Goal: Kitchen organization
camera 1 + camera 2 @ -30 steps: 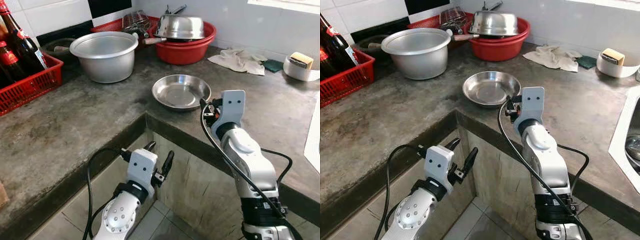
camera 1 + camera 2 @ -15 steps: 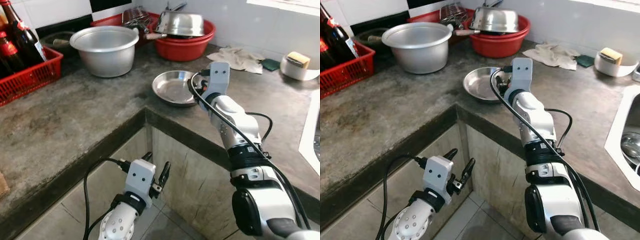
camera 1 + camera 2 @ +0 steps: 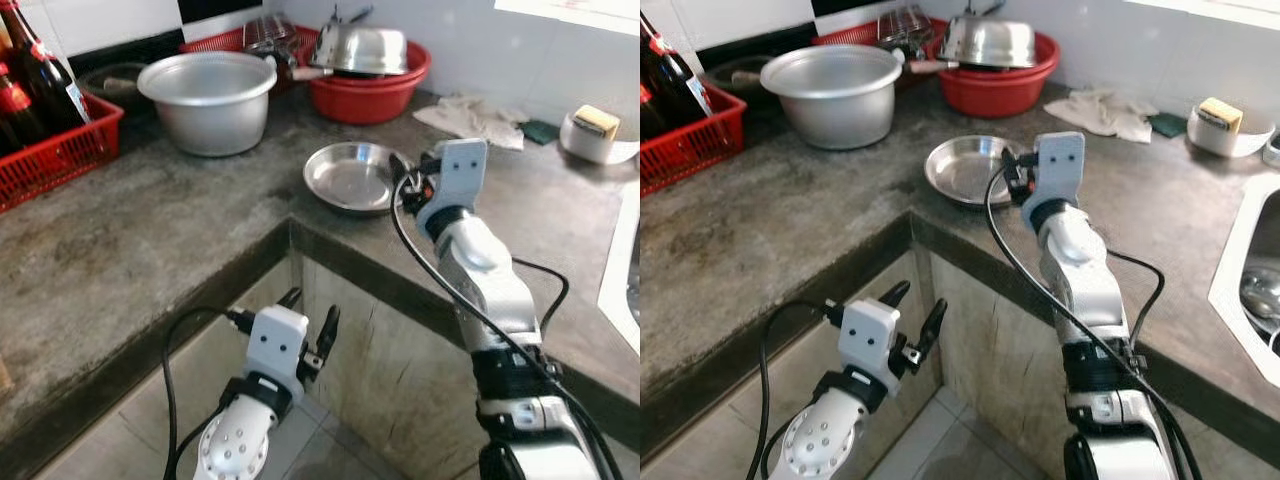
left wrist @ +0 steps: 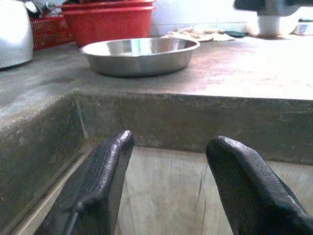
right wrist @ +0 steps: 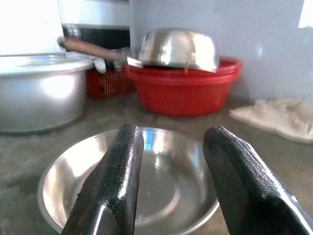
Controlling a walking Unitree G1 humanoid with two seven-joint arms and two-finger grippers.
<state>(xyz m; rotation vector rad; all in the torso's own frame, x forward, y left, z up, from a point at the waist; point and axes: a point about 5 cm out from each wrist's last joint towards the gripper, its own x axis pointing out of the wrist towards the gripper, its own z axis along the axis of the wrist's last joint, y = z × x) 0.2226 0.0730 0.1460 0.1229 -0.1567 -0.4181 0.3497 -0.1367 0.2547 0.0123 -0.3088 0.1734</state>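
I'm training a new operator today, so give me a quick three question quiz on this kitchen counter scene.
1. True or false: the right gripper is shut on the shallow steel pan.
2. What lies upside down in the red basin? A) steel bowl B) kettle C) cutting board
3. Fill in: the left gripper hangs below the edge of the ____.

Key
1. False: its fingers are open, above the pan's near rim.
2. A, the steel bowl.
3. Counter.

L-shaped grey concrete counter (image 3: pixel 150 230), worn top. On it: shallow steel dish (image 3: pixel 352 178) nr the inner corner, big aluminium pot (image 3: pixel 207 103) behind, red basin (image 3: pixel 370 92) w/ steel bowl inside, red crate (image 3: pixel 55 155) of bottles at left, crumpled rag (image 3: pixel 475 120), white sponge holder (image 3: pixel 595 137) far right.
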